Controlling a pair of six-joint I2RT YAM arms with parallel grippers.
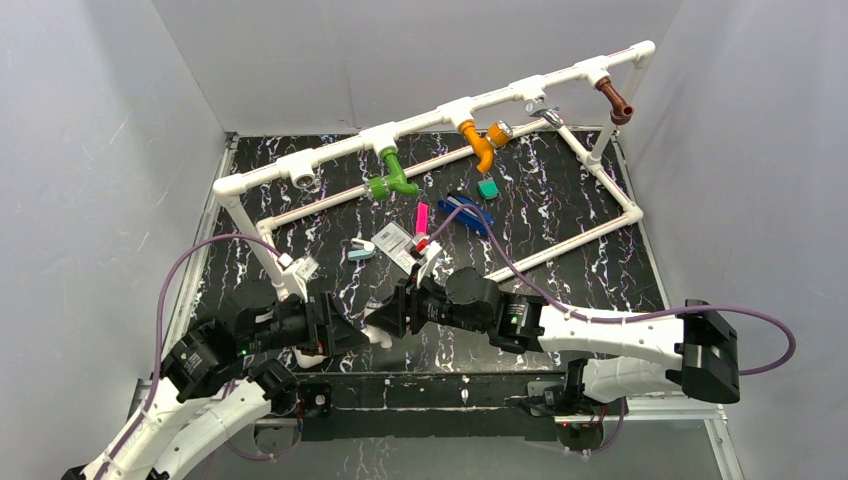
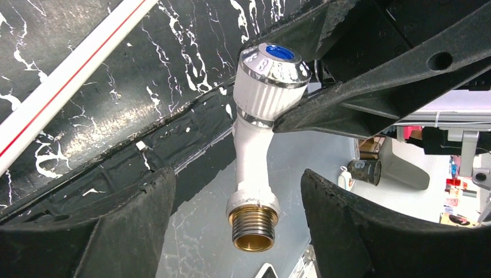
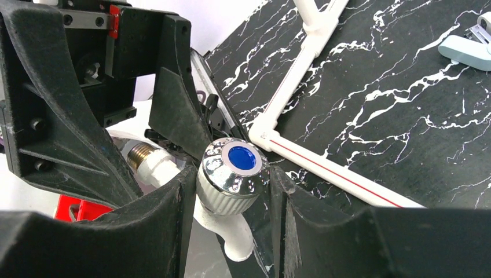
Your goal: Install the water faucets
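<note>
My right gripper [image 1: 397, 315] is shut on the ribbed chrome-capped knob of the white water faucet [image 3: 234, 174] and holds it at the table's near edge. In the left wrist view the white faucet [image 2: 255, 145] hangs with its brass threaded end pointing to the bottom of the picture. My left gripper [image 2: 236, 180] is open, with its jaws on either side of that threaded end and not touching it. The green faucet [image 1: 395, 176], the orange faucet [image 1: 480, 146] and the brown faucet [image 1: 615, 102] hang from tees of the white pipe frame [image 1: 430, 120].
The leftmost tee [image 1: 303, 172] of the frame has an open socket. On the black marbled tabletop lie a blue piece [image 1: 465, 214], a pink strip [image 1: 422, 217], a teal cap [image 1: 488, 188], a pale blue clip [image 1: 360, 252] and a labelled packet [image 1: 395, 243]. Grey walls enclose three sides.
</note>
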